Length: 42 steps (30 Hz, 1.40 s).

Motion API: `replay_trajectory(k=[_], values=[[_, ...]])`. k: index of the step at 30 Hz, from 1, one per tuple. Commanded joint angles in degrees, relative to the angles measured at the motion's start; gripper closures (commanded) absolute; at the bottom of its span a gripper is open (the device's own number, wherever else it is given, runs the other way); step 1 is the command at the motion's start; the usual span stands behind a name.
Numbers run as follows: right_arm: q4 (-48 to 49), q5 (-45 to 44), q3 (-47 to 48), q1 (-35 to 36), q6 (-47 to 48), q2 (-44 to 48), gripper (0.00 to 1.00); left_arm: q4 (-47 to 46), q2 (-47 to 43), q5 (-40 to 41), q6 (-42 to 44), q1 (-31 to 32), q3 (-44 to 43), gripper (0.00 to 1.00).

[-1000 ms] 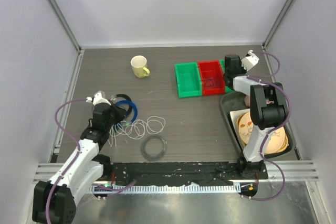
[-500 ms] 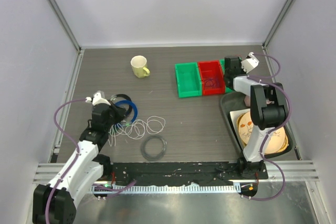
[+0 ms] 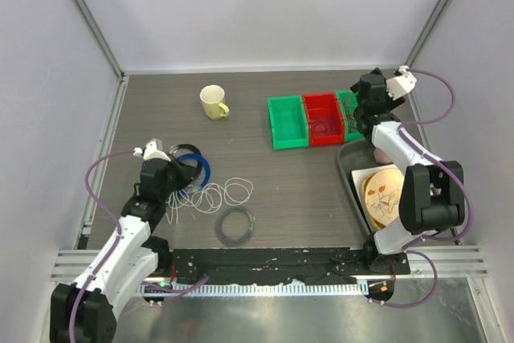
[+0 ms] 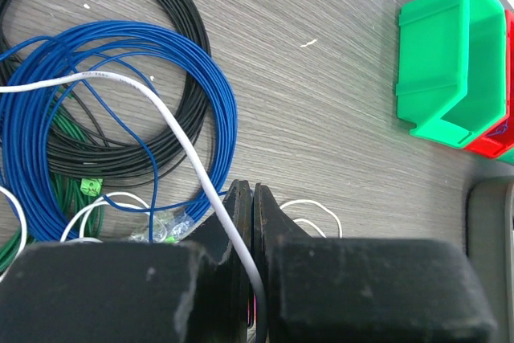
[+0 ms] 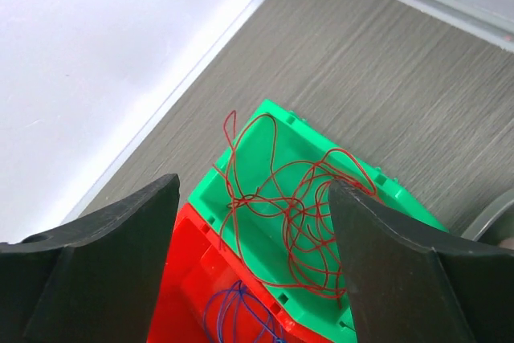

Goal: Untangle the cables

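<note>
Top external view: closest to the arm bases, a dark grey coil (image 3: 235,226) lay flat on the table (image 3: 305,174). Just beyond it and to the left, the white cable (image 3: 215,194) spread in several small loops, one end running to the left gripper (image 3: 170,185). The left wrist view showed that gripper's fingers (image 4: 238,206) pressed together with the white cable (image 4: 173,126) pinched between them, the strand arching up and away over a blue ring (image 4: 217,102). A black ring (image 4: 193,30) lay partly under the blue one, and a green ring (image 4: 60,198) showed beneath both at the left edge.

On the right side, a dark tray (image 3: 347,168) held a plate (image 3: 384,194). Farther back stood a row of bins: a green bin (image 3: 287,122), then a red bin (image 3: 323,120) touching it, with the blue-purple cable (image 3: 325,128) bundled inside. The right gripper (image 3: 359,112) hung over the row's right end. Its wrist view showed the fingers (image 5: 104,255) spread wide with nothing between them, above a second green bin (image 5: 265,146) holding the tangled red cable (image 5: 297,198). A pale yellow cup (image 3: 213,102) stood upright, well apart, at the far left.
</note>
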<state>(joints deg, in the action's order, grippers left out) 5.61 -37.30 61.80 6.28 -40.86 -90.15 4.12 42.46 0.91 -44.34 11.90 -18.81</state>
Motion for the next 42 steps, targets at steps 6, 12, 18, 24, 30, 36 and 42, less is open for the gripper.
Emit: replay_trajectory(k=[6,12,18,24,30,36,42], values=[[0.5,18.6,-4.8,0.2,12.4,12.5,0.16,-0.9,0.0,-4.6,-1.2,-0.3,-3.0,1.00],[9.4,56.7,-17.0,4.0,17.2,21.8,0.13,-3.9,4.4,-12.2,-2.9,0.3,-5.6,1.00],[24.7,71.9,-30.8,19.3,19.9,25.9,0.10,-7.4,8.2,-17.2,-2.4,5.5,-14.9,1.00],[34.1,69.6,-34.9,27.9,21.8,28.0,0.10,-8.2,13.9,-22.4,0.4,15.2,-26.7,1.00],[32.3,63.2,-35.5,31.2,26.3,33.0,0.11,-11.7,19.9,-27.3,0.8,23.0,-31.6,1.00],[30.2,55.5,-37.5,31.3,28.6,39.0,0.11,-12.7,21.4,-29.6,0.0,24.7,-32.1,1.00],[37.2,70.8,-36.2,34.6,27.9,32.2,0.14,-14.5,22.9,-31.8,-1.6,26.4,-32.7,1.00]])
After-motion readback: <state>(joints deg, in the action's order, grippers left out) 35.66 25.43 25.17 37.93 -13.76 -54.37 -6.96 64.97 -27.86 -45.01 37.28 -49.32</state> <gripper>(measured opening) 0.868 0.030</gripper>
